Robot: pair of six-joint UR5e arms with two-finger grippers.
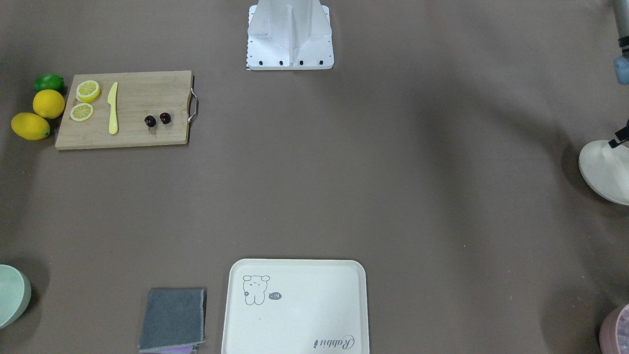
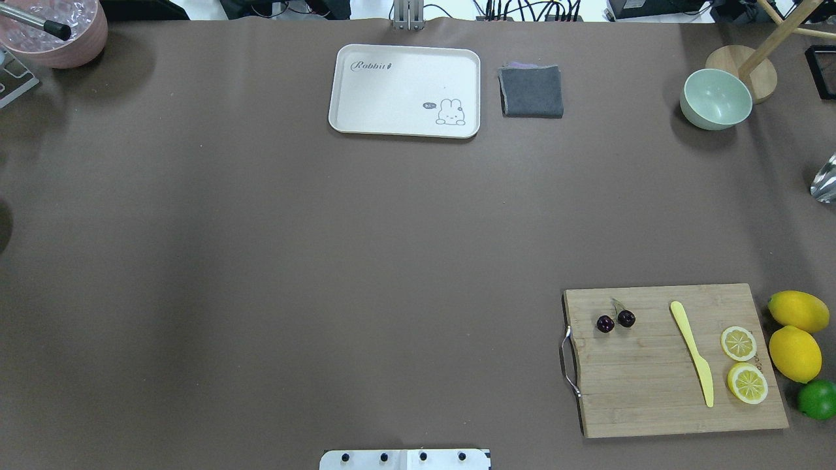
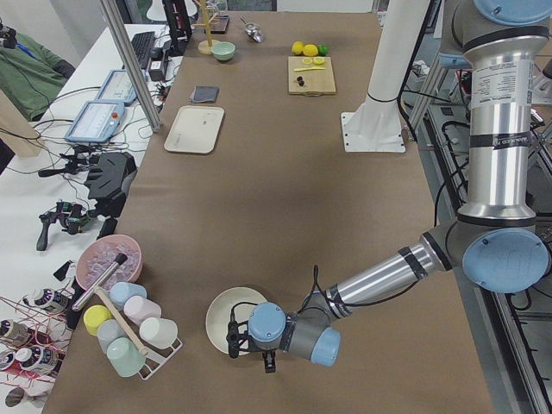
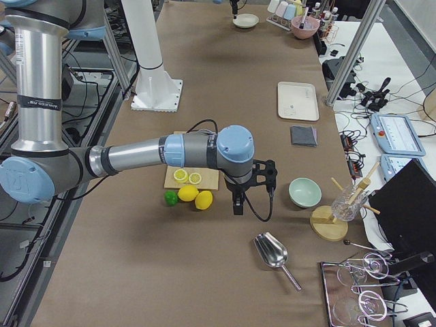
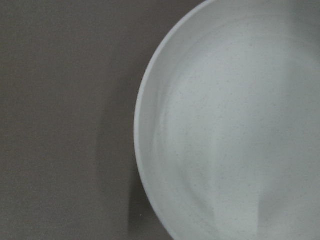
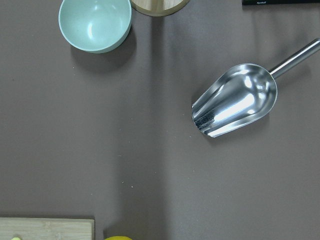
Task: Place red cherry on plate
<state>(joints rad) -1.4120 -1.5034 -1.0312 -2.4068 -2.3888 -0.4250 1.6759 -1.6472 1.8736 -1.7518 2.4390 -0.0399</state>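
Note:
The red cherry (image 2: 615,320), two tiny dark fruits on thin stems, lies on the wooden cutting board (image 2: 653,391) near its handle end; the front view shows the cherry (image 1: 157,119) too. The round cream plate (image 3: 226,312) sits at the table's left end, and part of the plate (image 1: 605,172) shows at the front view's right edge. My left gripper (image 3: 269,360) hangs just beside it, and the right side of the left wrist view is filled by the plate (image 5: 235,130). My right gripper (image 4: 237,203) hovers past the lemons, away from the cherry. The right gripper is open; whether the left gripper is open or shut I cannot tell.
On the board lie a yellow knife (image 2: 692,352) and two lemon slices (image 2: 744,365); lemons (image 2: 795,333) and a lime (image 2: 818,399) sit beside it. Further off are a rabbit tray (image 2: 405,72), grey cloth (image 2: 531,91), green bowl (image 2: 716,99), metal scoop (image 6: 235,100) and pink bowl (image 2: 59,32).

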